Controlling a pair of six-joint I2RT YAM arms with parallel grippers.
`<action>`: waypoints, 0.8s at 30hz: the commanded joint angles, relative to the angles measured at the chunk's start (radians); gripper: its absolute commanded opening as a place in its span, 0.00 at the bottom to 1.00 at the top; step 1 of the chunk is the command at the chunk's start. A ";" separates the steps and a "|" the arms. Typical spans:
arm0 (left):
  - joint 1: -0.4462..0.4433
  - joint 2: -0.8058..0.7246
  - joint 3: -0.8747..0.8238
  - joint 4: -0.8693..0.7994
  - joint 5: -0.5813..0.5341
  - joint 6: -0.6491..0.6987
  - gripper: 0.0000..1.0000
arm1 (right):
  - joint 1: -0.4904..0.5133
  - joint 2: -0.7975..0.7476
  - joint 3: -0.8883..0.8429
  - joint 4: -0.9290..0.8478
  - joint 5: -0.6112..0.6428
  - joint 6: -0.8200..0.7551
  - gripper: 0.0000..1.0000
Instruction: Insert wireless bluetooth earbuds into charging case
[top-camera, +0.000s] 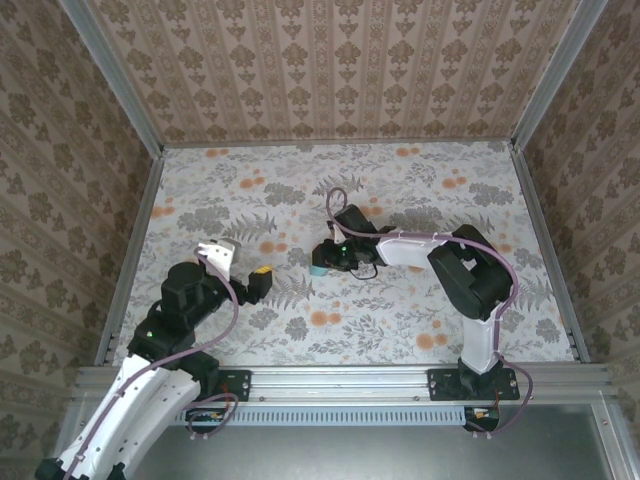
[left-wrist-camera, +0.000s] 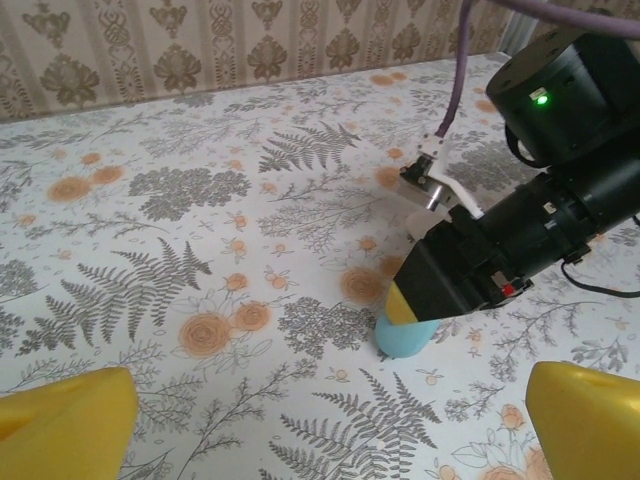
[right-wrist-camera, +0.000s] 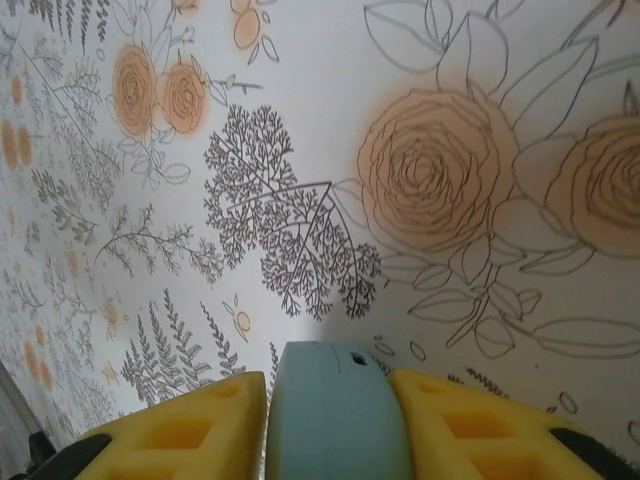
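Teal case (left-wrist-camera: 405, 335) at centre of bench (top-camera: 400, 310), lengthwise between close-set right jaws, clamp uncertain; left jaws wide open, empty, toward near-left corner.

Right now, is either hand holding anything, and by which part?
The right hand pinches the teal case by its two sides; the left hand is open and empty.

worktop (top-camera: 400, 330): cover printed with grey ferns, orange roses | on it: teal case (right-wrist-camera: 335, 410), between right jaws | between left jaws: bare cover
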 joint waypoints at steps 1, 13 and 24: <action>0.028 -0.012 -0.020 -0.006 -0.012 -0.019 1.00 | -0.019 0.016 0.025 -0.008 -0.024 -0.025 0.44; 0.226 0.037 -0.105 0.096 -0.322 0.035 1.00 | -0.028 -0.391 -0.009 -0.321 0.431 -0.332 1.00; 0.452 0.411 -0.291 0.683 -0.224 0.155 1.00 | -0.332 -1.001 -0.662 0.214 0.779 -0.757 1.00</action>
